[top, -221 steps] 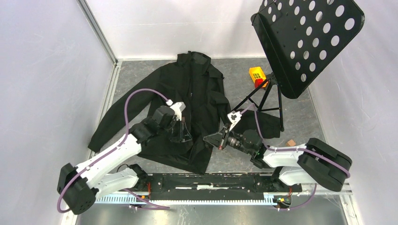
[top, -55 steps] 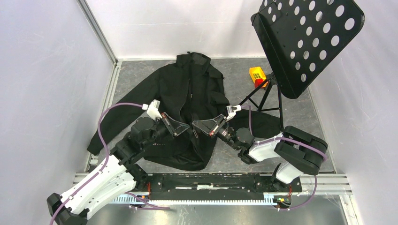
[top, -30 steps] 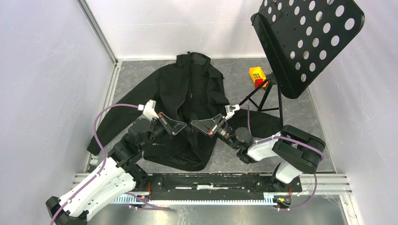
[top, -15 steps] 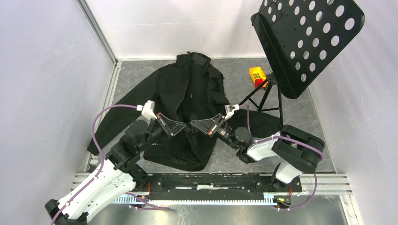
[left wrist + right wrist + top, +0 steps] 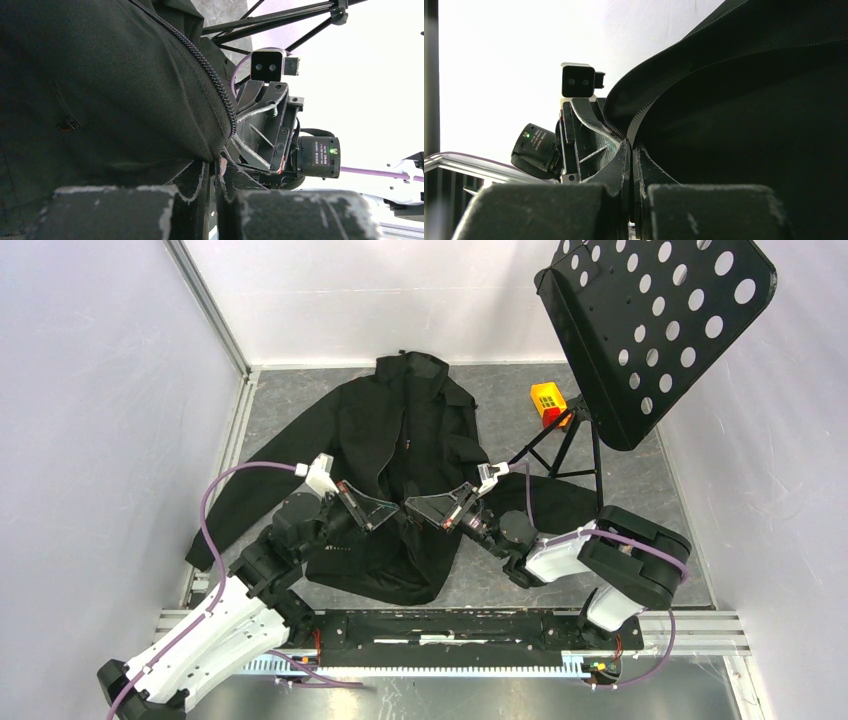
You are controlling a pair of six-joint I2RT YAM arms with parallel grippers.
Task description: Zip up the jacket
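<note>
The black jacket (image 5: 400, 430) lies spread on the grey floor, collar at the far end, its front open along the zipper. My left gripper (image 5: 388, 513) is shut on the left front edge near the hem. In the left wrist view the fingertips (image 5: 216, 164) pinch fabric just below the zipper teeth (image 5: 212, 80). My right gripper (image 5: 414, 508) is shut on the opposite front edge. In the right wrist view its tips (image 5: 630, 150) clamp the edge where the zipper tape (image 5: 644, 107) runs in. The two grippers face each other, almost touching, with the pinched edges lifted high.
A black perforated music stand (image 5: 660, 320) hangs over the far right, with its tripod legs (image 5: 560, 455) standing beside the jacket's right sleeve. A yellow and red block (image 5: 547, 400) sits by the tripod. White walls enclose the floor, with a metal rail (image 5: 235, 430) on the left.
Since 7.4 s ago both grippers have lifted the jacket's front edges and come together tip to tip. In the last second the left arm shifted only slightly.
</note>
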